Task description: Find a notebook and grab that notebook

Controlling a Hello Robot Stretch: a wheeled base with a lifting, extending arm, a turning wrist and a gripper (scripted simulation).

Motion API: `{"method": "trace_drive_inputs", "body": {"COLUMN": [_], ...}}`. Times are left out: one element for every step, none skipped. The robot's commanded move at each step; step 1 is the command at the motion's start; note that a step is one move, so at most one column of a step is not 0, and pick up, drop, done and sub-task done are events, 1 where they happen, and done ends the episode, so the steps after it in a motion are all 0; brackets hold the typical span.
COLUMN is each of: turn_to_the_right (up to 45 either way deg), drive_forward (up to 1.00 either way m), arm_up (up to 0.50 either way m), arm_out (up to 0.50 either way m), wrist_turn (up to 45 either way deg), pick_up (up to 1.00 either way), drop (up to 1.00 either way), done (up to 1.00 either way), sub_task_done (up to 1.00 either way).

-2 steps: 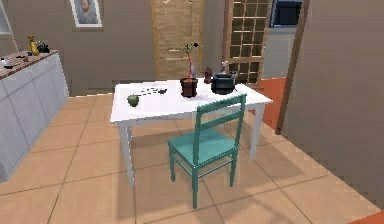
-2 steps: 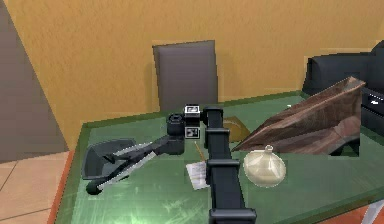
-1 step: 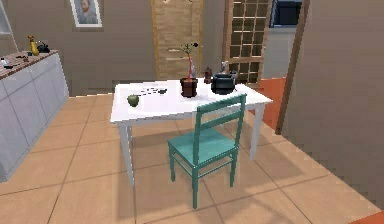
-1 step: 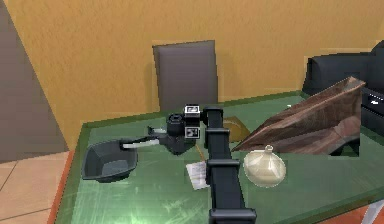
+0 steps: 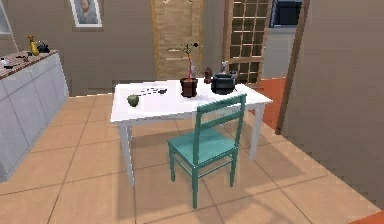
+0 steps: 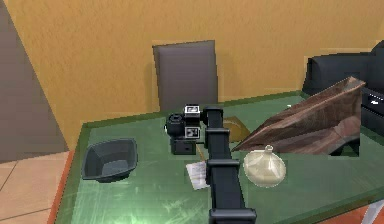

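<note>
At the arm's far end, the gripper point(image 6: 180, 135) shows against the green table point(image 6: 120, 205). We cannot tell how its jaws stand, nor whether it has hold of anything, since its dark body is hard to read against the tabletop behind it. On it stand two white markers point(image 6: 204, 117), and from them the arm point(image 6: 226, 185) runs down to the bottom edge. Close by the arm's left flank a pale sheet point(image 6: 200, 175) lies flat on the table. We take it, perhaps, for the notebook, though it is too small to be sure. Right of the arm sits a round pale dome point(image 6: 265, 166), and beyond it a brown bag point(image 6: 312, 125) lies on its side. Toward the left rests a dark bowl point(image 6: 110, 161), and a grey chair point(image 6: 185, 72) stands at the far edge. In the forward view, a white table point(image 5: 150, 108) carries a plant point(image 5: 189, 80), a dark pot point(image 5: 222, 82) and a green fruit point(image 5: 133, 100), with a teal chair point(image 5: 208, 145) drawn up. If the sheet is our notebook, we judge it light and thin, with a smooth cover that may slip and pages that may splay. Lying flat, it offers little edge, so we would come in low and take it across the bound spine.
</note>
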Motion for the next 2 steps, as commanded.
{"method": "trace_drive_inputs", "body": {"turn_to_the_right": [0.0,0.0], "drive_forward": [0.0,0.0], "arm_up": [0.0,-0.3], "arm_out": [0.0,0.0], "wrist_turn": [12.0,0.0], "pick_up": [0.0,0.0], "drop": [0.0,0.0], "done": [0.0,0.0], "sub_task_done": [0.0,0.0]}}
